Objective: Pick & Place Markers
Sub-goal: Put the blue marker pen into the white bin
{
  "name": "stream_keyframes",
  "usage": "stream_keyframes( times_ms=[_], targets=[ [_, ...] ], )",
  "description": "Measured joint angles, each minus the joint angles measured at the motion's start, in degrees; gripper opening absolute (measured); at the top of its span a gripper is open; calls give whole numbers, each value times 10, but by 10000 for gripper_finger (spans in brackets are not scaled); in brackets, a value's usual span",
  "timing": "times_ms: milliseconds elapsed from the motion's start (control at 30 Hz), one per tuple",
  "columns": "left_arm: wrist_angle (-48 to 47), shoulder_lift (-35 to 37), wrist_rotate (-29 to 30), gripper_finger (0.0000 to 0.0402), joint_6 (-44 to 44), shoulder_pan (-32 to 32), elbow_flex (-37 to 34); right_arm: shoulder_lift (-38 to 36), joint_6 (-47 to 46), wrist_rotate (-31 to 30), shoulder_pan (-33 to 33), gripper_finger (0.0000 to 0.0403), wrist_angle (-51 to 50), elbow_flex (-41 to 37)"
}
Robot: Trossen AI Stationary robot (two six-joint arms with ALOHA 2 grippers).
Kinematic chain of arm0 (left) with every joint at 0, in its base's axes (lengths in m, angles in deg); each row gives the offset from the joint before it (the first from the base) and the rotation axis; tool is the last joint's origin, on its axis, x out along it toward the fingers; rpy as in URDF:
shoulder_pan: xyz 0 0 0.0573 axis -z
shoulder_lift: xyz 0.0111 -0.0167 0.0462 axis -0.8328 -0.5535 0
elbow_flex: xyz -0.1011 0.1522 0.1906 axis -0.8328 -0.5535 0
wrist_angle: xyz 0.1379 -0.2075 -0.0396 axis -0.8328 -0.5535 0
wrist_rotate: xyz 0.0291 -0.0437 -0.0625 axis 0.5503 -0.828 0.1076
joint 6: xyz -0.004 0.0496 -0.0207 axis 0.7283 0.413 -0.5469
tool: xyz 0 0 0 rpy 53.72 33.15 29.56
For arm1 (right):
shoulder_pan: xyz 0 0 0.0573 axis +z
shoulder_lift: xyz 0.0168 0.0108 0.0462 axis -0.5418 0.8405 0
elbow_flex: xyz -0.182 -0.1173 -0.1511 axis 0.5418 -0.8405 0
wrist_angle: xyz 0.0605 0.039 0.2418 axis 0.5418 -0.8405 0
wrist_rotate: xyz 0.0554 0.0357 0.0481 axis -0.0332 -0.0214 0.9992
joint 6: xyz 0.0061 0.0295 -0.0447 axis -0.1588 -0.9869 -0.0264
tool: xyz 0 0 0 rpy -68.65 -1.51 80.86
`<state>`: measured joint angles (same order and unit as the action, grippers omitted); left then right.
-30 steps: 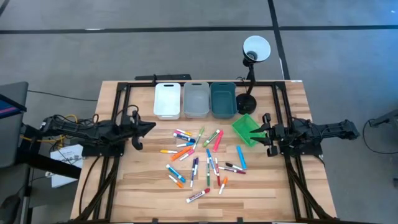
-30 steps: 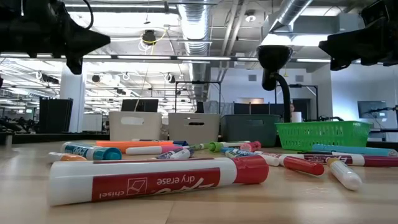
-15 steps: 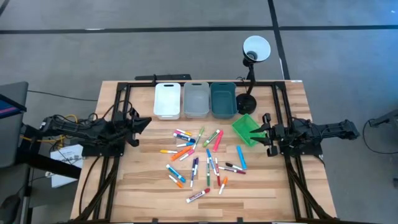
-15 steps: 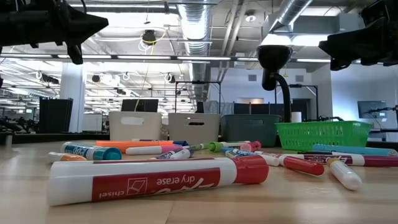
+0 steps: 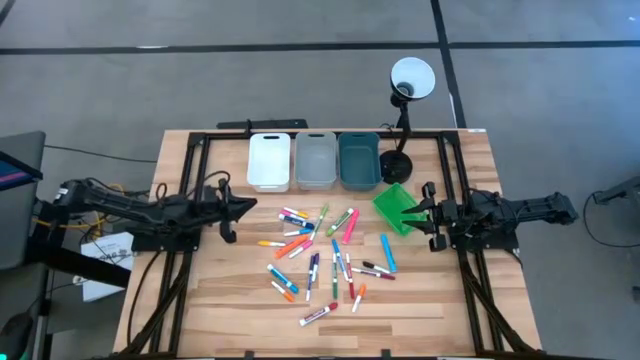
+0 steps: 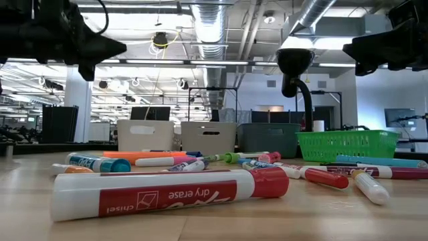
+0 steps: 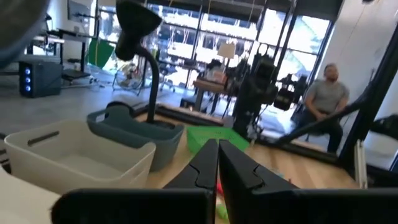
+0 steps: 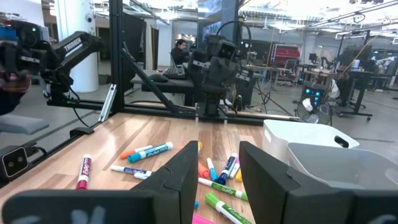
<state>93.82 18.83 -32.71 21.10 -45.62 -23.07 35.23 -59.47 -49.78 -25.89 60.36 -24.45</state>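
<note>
Low view puts a big white marker [image 6: 167, 194] across the lower left of the frame, its red label reading "dry erase" and "chisel" upside down, with a red cap at its right end. Behind it the other markers [image 6: 267, 164] lie scattered across the wood table [image 6: 221, 224]; no writing on them is legible.

High view shows the markers [image 5: 325, 255] spread over the middle of the table [image 5: 230, 310], below a row of three bins: white [image 5: 269, 161], grey [image 5: 315, 160] and teal [image 5: 358, 159]. A green basket [image 5: 396, 207] sits tilted right of the pile, below a lamp [image 5: 410, 80].

Left gripper [image 5: 240, 205] hovers at centre left, fingers pressed together and empty. Right gripper [image 5: 427, 212] sits at centre right beside the basket, fingers [image 8: 264, 171] parted with nothing between them.
</note>
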Motion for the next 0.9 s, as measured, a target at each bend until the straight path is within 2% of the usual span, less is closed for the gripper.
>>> stream_keyframes(
  times_ms=[233, 433, 633, 800, 900],
  targets=[
    [16, -108, -17, 26, -18, 0, 12, 0, 0, 0, 0, 108, 0, 0],
    [21, -247, -62, 94, 12, 0, 83, 0, 0, 0, 0, 108, 0, 0],
    [19, -377, -65, 152, 56, -4, 125, 0, 0, 0, 0, 108, 0, 0],
    [20, -451, -69, 160, 55, -47, 134, 0, 0, 0, 0, 108, 0, 0],
    [20, -492, -105, 155, 54, -86, 143, 0, -1, 0, 0, 108, 0, 0]
  ],
)
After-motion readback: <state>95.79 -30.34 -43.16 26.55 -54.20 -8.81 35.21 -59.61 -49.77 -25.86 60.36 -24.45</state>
